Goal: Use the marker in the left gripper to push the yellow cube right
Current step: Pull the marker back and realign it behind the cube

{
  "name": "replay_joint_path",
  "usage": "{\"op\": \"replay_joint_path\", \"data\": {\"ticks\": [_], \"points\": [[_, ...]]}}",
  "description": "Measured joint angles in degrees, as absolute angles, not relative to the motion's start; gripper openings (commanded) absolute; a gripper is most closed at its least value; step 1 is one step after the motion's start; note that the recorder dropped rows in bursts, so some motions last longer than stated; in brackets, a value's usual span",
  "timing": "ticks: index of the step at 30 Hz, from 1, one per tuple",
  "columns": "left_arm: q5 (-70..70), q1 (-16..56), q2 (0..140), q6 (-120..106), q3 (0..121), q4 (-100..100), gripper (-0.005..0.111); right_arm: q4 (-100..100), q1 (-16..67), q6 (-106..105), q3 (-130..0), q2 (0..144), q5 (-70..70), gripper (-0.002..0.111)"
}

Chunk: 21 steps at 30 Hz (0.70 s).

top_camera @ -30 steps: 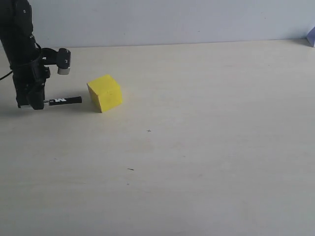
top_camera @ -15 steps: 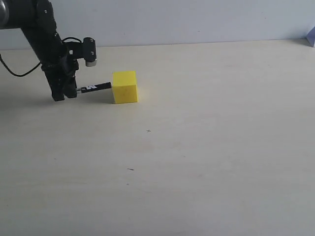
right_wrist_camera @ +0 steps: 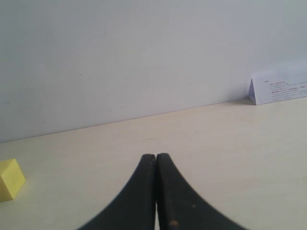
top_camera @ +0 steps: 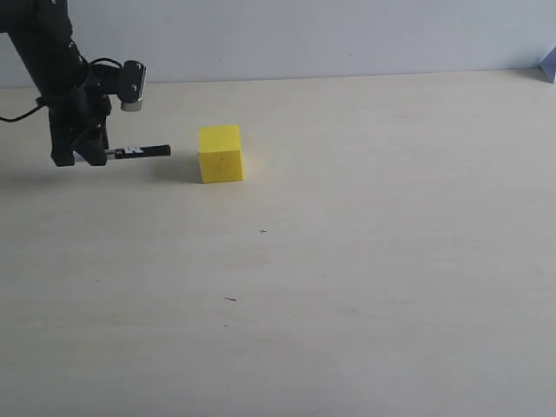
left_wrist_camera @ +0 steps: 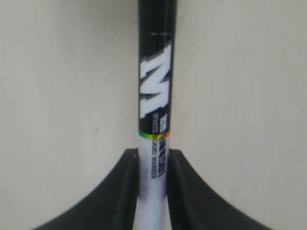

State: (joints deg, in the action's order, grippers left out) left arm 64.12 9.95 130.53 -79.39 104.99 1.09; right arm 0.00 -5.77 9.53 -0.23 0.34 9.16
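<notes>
The yellow cube [top_camera: 221, 154] rests on the pale table, left of centre in the exterior view. The right wrist view also catches the yellow cube [right_wrist_camera: 9, 179] at its edge. My left gripper [top_camera: 87, 156] is shut on the marker [top_camera: 137, 151], which points level toward the cube; a small gap separates the black cap tip from the cube's left face. Up close, the marker [left_wrist_camera: 154, 105] has its white barrel pinched between the dark fingers [left_wrist_camera: 125, 191] of my left gripper [left_wrist_camera: 152, 160]. My right gripper [right_wrist_camera: 156, 158] is shut, with nothing in it, and does not show in the exterior view.
A white folded card [right_wrist_camera: 280, 88] with print stands at the table's far right by the wall; its corner [top_camera: 550, 65] shows in the exterior view. The pale table [top_camera: 347, 261] runs wide to the cube's right and front. A grey-white knob [top_camera: 131, 84] sits on the left arm.
The cube slid right and turned square under the marker's push, then stayed put. Since half a second ago the left gripper has drawn back left, opening a gap between marker tip and cube.
</notes>
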Motion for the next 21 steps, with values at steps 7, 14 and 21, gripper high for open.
{"op": "replay_joint_path", "data": {"ticks": [7, 14, 21], "points": [[68.4, 9.8, 132.8, -78.6, 110.6, 3.3, 0.000, 0.0, -5.8, 9.5, -0.2, 0.3, 9.2, 0.000], [69.5, 9.7, 136.3, -76.0, 113.2, 2.0, 0.000, 0.0, -5.8, 9.5, -0.2, 0.3, 9.2, 0.000], [69.6, 10.0, 136.5, -76.0, 114.3, 0.7, 0.000, 0.0, -5.8, 9.5, -0.2, 0.3, 9.2, 0.000]]}}
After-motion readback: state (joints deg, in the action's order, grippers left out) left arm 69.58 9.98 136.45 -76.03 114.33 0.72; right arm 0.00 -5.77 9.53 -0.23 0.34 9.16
